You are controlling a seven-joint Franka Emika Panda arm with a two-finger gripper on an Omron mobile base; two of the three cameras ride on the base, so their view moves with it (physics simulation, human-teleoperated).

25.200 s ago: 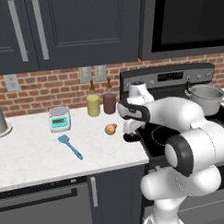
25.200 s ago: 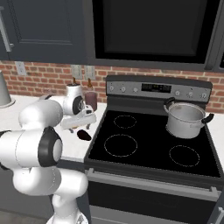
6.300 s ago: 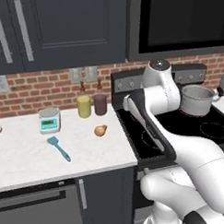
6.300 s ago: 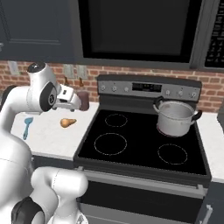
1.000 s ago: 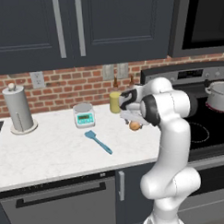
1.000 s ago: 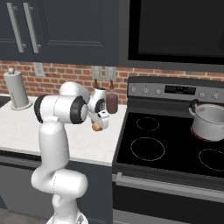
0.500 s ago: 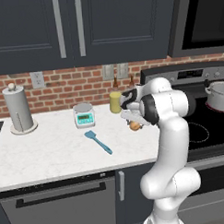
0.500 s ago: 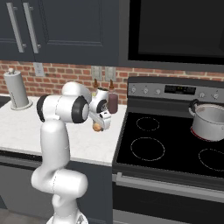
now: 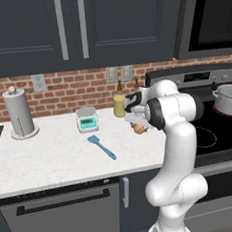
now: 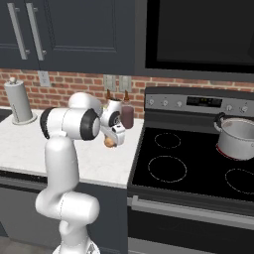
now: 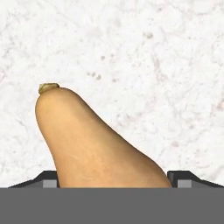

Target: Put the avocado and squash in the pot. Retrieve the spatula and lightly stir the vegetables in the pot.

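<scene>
The tan-orange squash is just being lifted off the white stone counter, its stem end pointing away from the hand. My gripper is closed on it, one fingertip on each side of its thick end. The base views show the gripper right above the squash, near the counter's stove end. The steel pot stands on the stove's far right burner. The teal spatula lies on the counter left of the arm. The avocado is out of view.
A small teal-faced scale stands behind the spatula, a yellow bottle and a dark jar sit by the brick wall, and a paper towel roll is at the far left. The black stove top lies right of the counter.
Over the last second the hand has stayed over the squash with hardly any motion. Since the older frames the base has driven left along the counter, away from the stove.
</scene>
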